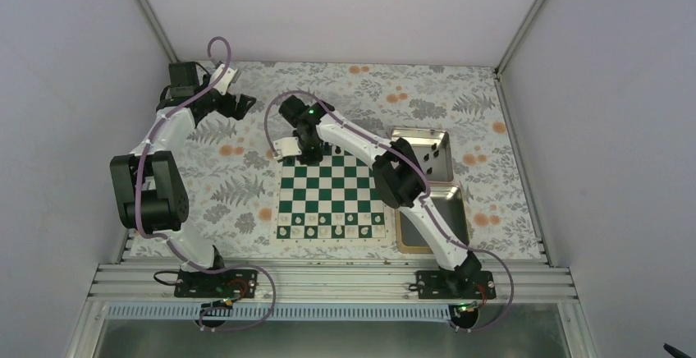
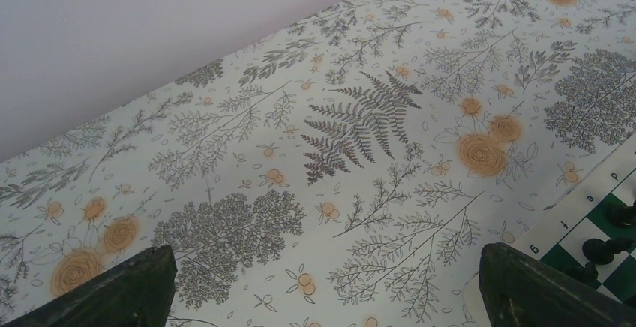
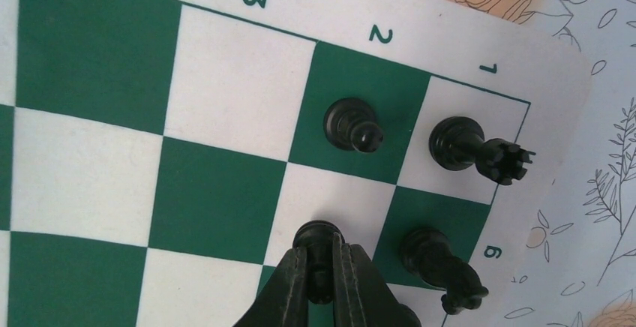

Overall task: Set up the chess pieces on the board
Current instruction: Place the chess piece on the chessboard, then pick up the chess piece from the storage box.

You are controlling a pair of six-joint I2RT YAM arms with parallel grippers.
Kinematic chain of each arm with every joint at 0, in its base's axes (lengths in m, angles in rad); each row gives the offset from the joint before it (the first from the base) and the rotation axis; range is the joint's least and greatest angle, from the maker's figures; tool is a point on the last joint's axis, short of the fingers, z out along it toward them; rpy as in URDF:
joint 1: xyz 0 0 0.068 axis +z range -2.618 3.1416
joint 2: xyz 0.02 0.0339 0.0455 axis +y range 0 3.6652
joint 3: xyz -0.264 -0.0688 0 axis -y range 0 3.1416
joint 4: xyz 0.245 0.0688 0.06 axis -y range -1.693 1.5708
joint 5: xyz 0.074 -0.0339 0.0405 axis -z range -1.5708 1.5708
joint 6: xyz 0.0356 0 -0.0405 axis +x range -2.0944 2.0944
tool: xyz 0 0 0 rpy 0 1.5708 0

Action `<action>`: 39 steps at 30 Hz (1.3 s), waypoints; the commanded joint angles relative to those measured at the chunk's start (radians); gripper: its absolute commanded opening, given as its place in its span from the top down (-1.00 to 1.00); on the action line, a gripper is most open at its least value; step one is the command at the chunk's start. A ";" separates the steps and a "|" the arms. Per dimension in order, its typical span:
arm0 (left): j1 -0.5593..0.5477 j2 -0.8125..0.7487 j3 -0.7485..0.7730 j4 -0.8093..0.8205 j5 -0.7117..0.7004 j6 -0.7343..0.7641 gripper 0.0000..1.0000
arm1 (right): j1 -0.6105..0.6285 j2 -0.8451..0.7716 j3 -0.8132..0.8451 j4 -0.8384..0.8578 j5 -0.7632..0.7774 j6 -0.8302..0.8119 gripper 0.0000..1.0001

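Observation:
The green and white board (image 1: 331,192) lies mid-table. My right gripper (image 1: 311,154) is over its far left corner. In the right wrist view it (image 3: 321,263) is shut on a black pawn (image 3: 318,238) standing on a white square. Beside it stand another black pawn (image 3: 351,124), a black rook (image 3: 472,148) and a black knight (image 3: 440,265). My left gripper (image 1: 238,105) hovers open and empty over the cloth at the far left; its fingers (image 2: 120,291) frame bare cloth, with the board's corner and black pieces (image 2: 604,247) at the right edge.
White pieces (image 1: 331,225) fill the board's near rows. Two silver tins stand right of the board: the far one (image 1: 427,152) holds a few black pieces, the near one (image 1: 435,214) is partly hidden by the right arm. A floral cloth (image 1: 238,185) covers the table.

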 commanded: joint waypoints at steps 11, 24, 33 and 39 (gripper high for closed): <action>0.007 -0.028 0.001 0.027 0.030 -0.007 -1.00 | -0.012 -0.033 -0.001 0.027 0.009 0.004 0.78; 0.007 -0.031 -0.002 0.026 0.031 -0.005 -1.00 | -0.012 -0.054 -0.006 0.022 -0.005 0.012 0.55; 0.008 -0.038 0.010 0.020 0.034 -0.008 -1.00 | -0.031 -0.276 -0.025 -0.067 -0.085 0.034 0.44; 0.008 -0.037 0.011 0.013 0.023 0.001 -1.00 | -0.169 -0.527 -0.224 -0.068 -0.046 0.056 0.09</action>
